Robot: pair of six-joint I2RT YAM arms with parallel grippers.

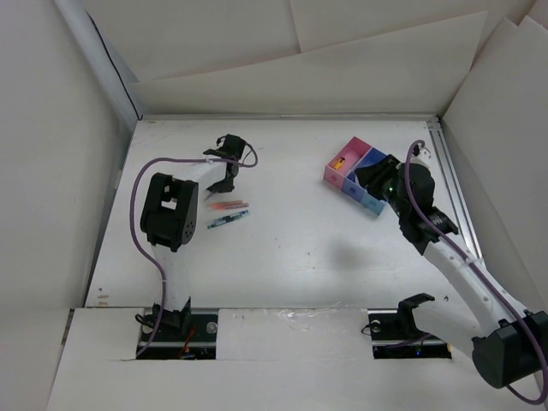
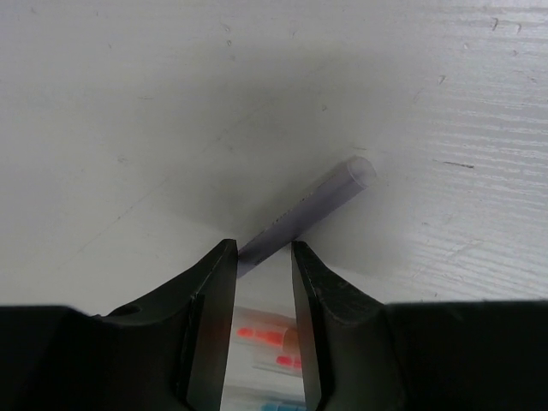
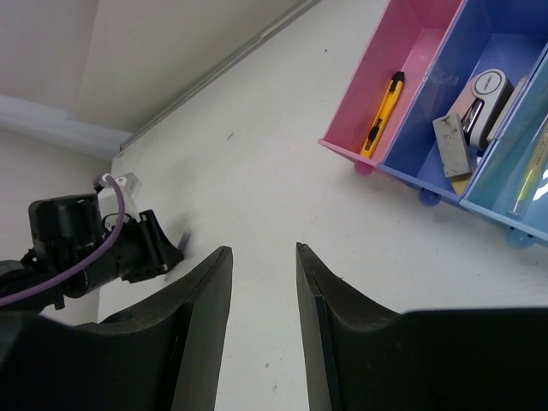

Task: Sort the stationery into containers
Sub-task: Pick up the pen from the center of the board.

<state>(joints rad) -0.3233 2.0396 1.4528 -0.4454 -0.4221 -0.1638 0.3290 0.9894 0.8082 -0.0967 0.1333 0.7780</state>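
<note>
Plainly, toward the far left corner of the table [image 1: 291, 274], the left gripper [image 2: 265, 255] hangs just over the near end of the grey-blue pen [image 2: 334, 188] with parted fingertips. The pen's long axis runs out past the tips, slanting away and to the right in the wrist view. Just nearer the table's near edge lie an orange-pink pen [image 1: 229, 205] and a teal pen [image 1: 228, 220], both roughly parallel to that edge. Well apart to the right, by the far right corner, the right gripper [image 3: 264, 257] hangs with its fingers spread and nothing between them, just beside the containers [image 1: 342, 175]. The pink box [image 3: 411, 43] holds a yellow-black piece [image 3: 381, 116], and the light blue box [image 3: 505, 201] holds a thin stick lying lengthwise. The pen's goal therefore lies rightward across the table. The left arm is at the pen, though the right arm is nearer the boxes. The pen will probably need tipping end-down to enter a box.
</note>
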